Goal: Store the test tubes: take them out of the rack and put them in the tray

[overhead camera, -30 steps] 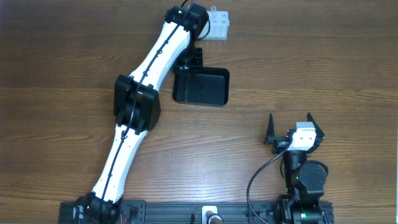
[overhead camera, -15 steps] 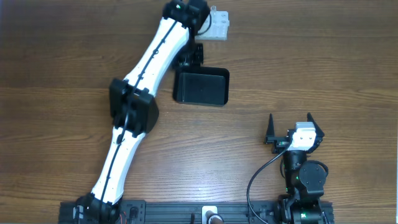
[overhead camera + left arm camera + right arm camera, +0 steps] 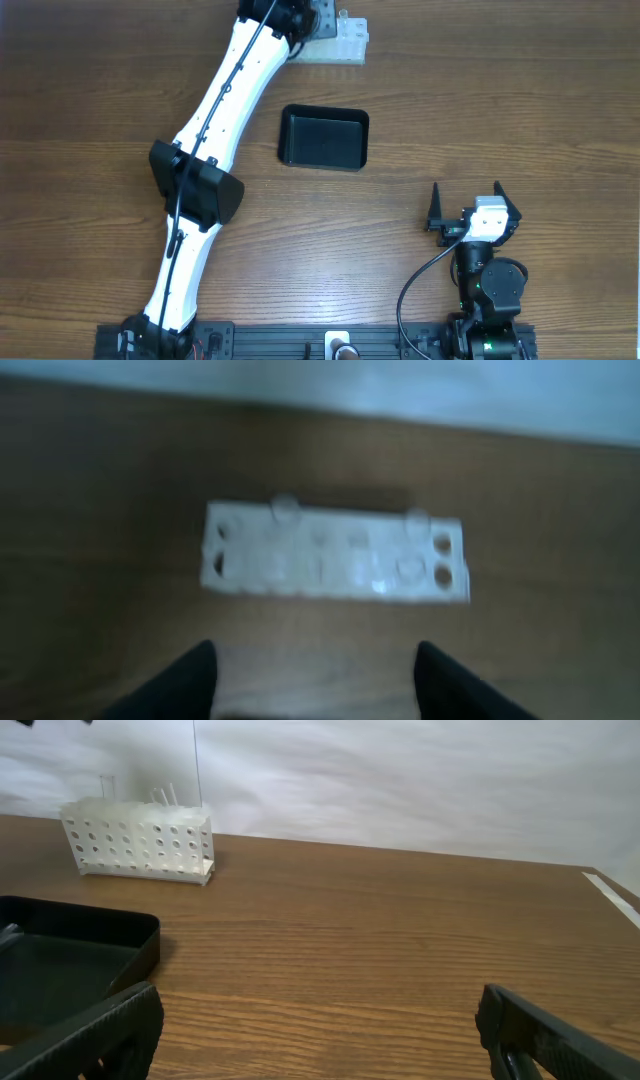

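Left gripper [image 3: 314, 663] spread wide near white rack [image 3: 335, 552], black tray [image 3: 324, 138] nearby

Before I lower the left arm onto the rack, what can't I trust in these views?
1. How many test tubes the rack holds: the left wrist view is blurred, and the tubes are mere smears.
2. The rack's left end, top view: covered by the left arm.
3. The tray's far side, right wrist view: cut off by the picture's edge.
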Controlling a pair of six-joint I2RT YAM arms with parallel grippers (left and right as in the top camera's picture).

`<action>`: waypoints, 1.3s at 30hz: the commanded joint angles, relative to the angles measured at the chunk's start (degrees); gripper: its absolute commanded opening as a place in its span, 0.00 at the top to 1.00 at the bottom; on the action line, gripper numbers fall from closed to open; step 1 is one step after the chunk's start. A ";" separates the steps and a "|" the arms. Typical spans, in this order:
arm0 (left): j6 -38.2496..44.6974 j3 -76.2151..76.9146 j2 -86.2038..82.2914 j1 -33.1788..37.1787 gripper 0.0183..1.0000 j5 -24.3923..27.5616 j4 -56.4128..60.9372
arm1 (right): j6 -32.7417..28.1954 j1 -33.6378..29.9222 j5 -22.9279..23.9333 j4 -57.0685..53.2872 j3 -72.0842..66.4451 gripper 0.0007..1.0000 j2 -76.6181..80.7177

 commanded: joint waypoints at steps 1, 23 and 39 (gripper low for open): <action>3.58 0.52 0.17 1.20 0.32 -4.63 2.78 | -0.26 -0.37 -0.28 -0.24 -0.31 0.01 -0.61; 10.78 0.55 10.16 2.73 0.34 -4.72 16.48 | -0.26 -0.37 -0.28 -0.22 -0.31 0.01 -0.61; 10.75 0.55 13.33 3.58 0.35 -3.96 18.18 | -0.26 -0.37 -0.28 -0.24 -0.31 0.01 -0.61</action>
